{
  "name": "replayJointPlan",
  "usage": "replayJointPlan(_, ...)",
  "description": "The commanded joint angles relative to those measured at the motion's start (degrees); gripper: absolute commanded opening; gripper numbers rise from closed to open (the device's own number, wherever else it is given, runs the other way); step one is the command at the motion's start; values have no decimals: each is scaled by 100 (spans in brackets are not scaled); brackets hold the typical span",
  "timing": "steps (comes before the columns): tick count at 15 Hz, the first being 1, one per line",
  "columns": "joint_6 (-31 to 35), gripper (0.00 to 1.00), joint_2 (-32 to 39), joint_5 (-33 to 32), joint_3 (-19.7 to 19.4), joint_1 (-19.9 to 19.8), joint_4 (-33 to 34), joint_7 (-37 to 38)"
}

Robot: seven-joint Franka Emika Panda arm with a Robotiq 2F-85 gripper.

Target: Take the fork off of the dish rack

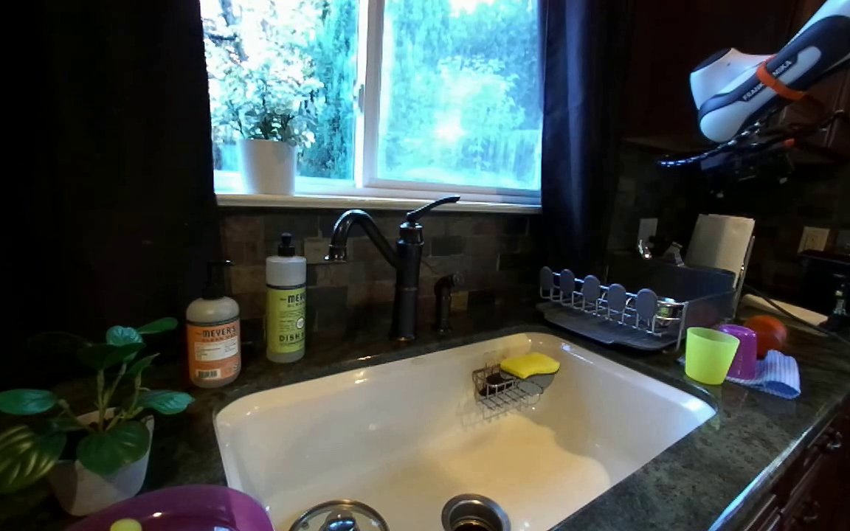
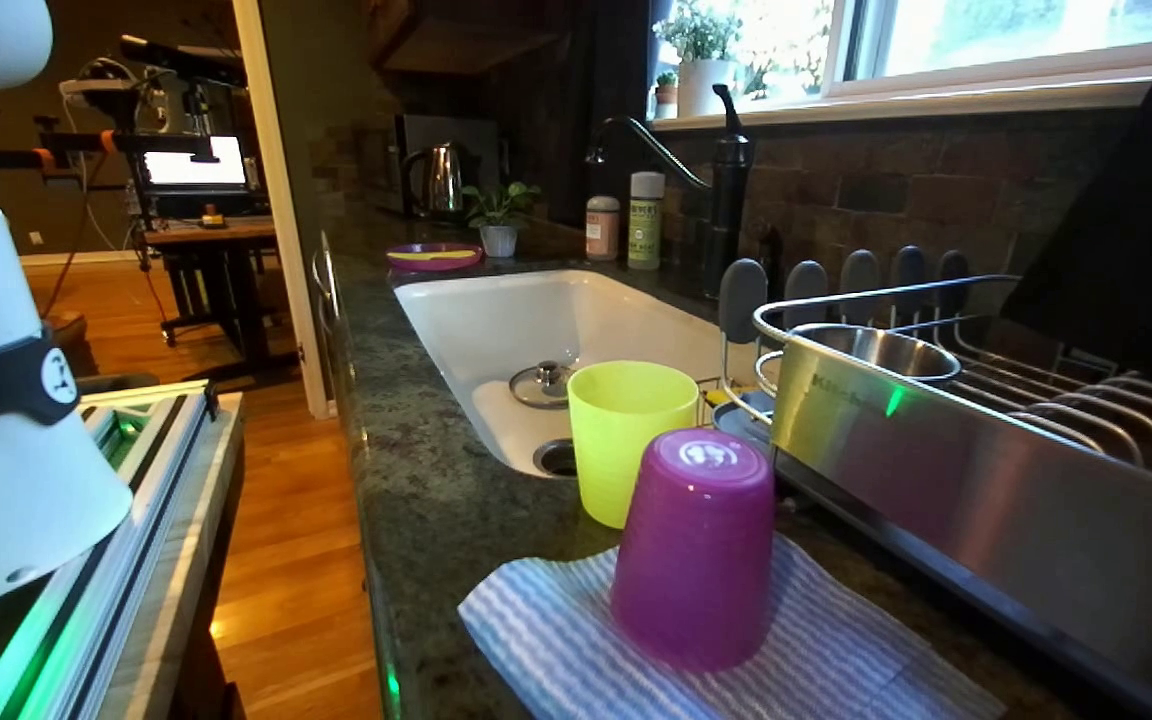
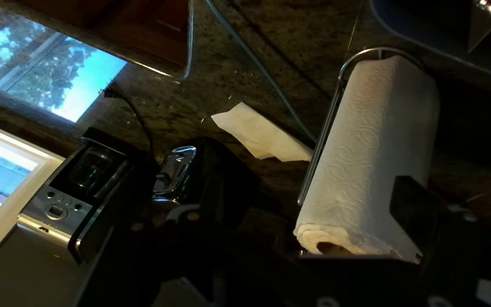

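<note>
In an exterior view, a white sink is lying left of the dish rack, which is standing on the table, wire-sided and silvery, showing rounded grey tabs. Rightward, a green cup is standing near it. In the wrist view, the fingers are standing spread apart.

satin-metal dish rack, glossy sink, embossed paper roll

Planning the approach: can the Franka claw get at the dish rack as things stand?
Probably yes, but only after swinging over: in the wrist view the open claw faces a paper towel roll. The dish rack looks open-topped in an exterior view, so the way in from above seems free.
</note>
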Motion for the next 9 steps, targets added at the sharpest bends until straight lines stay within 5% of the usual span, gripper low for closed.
replayJointPlan(1, -82, 100, 2, 170, -27, 218, -223, 368)
replayJointPlan(9, 193, 100, 255, 970, 17, 442, -641, 662)
